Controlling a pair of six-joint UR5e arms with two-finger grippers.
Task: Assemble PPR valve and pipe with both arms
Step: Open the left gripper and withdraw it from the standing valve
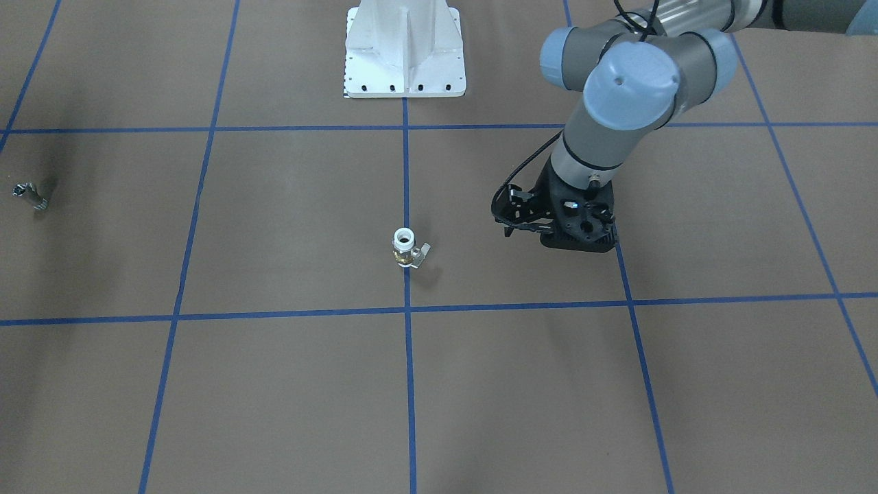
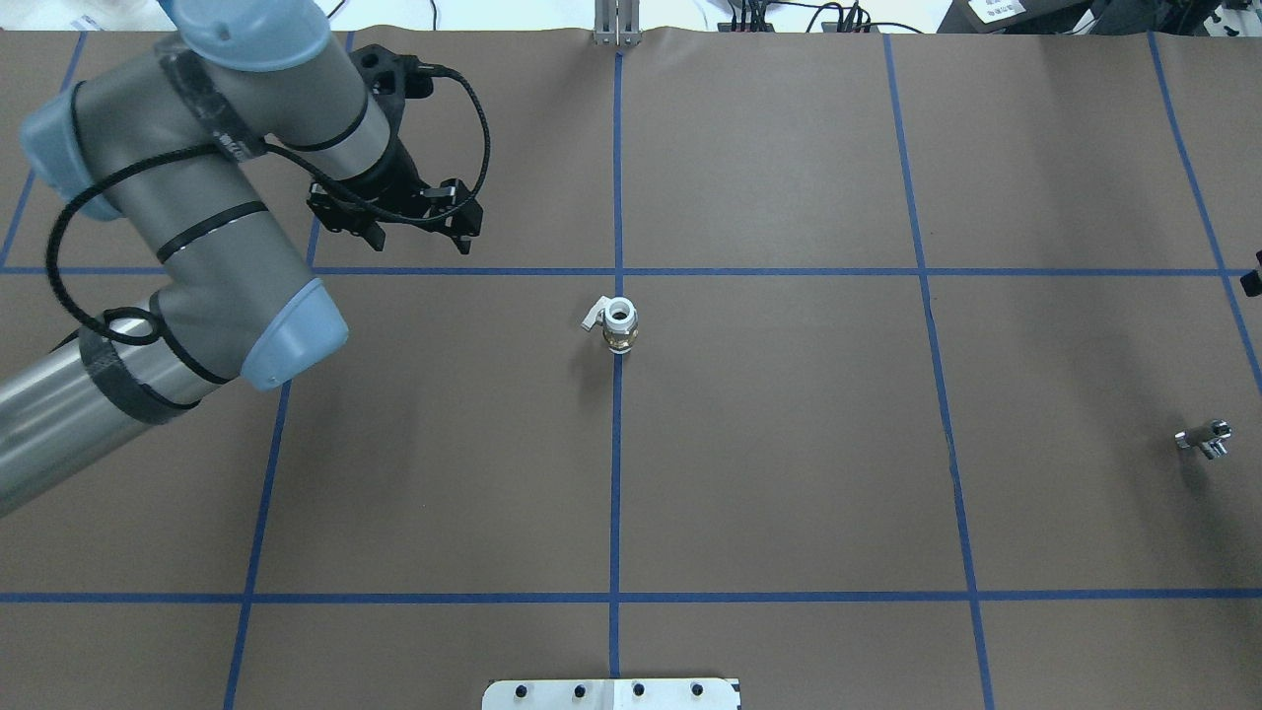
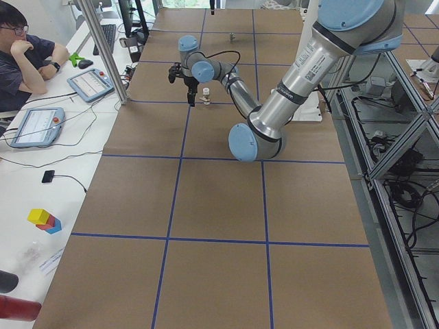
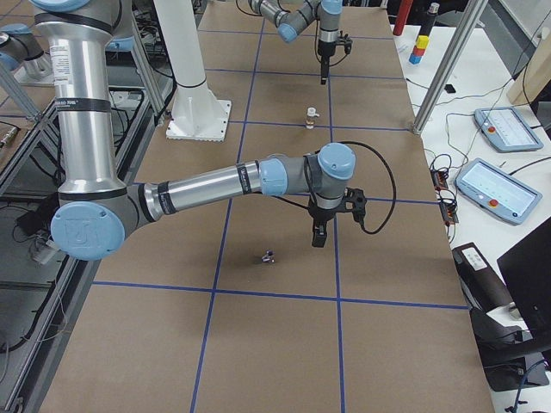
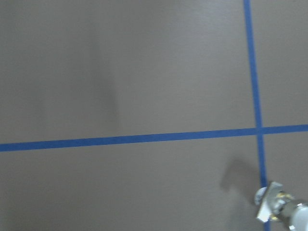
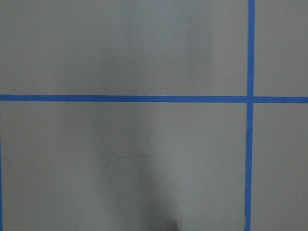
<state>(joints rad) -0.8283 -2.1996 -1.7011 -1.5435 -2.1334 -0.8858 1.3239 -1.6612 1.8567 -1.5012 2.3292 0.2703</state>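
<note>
The PPR valve [image 1: 406, 248] stands upright on the brown table on the middle blue line; it also shows in the overhead view [image 2: 619, 323] and at the bottom right of the left wrist view [image 5: 281, 209]. The pipe [image 2: 1205, 440] lies far off at the robot's right side [image 1: 29, 194]. My left gripper [image 2: 419, 240] hangs above the table, to the left of and beyond the valve, apart from it; its jaws look open and empty. My right gripper [image 4: 318, 234] hovers near the pipe [image 4: 269, 255]; it is open.
The white pedestal base [image 1: 405, 55] stands at the robot's edge of the table. Blue tape lines divide the brown table cover [image 2: 789, 444]. A seated operator [image 3: 24, 51], tablets and metal posts [image 3: 103, 48] line the far side.
</note>
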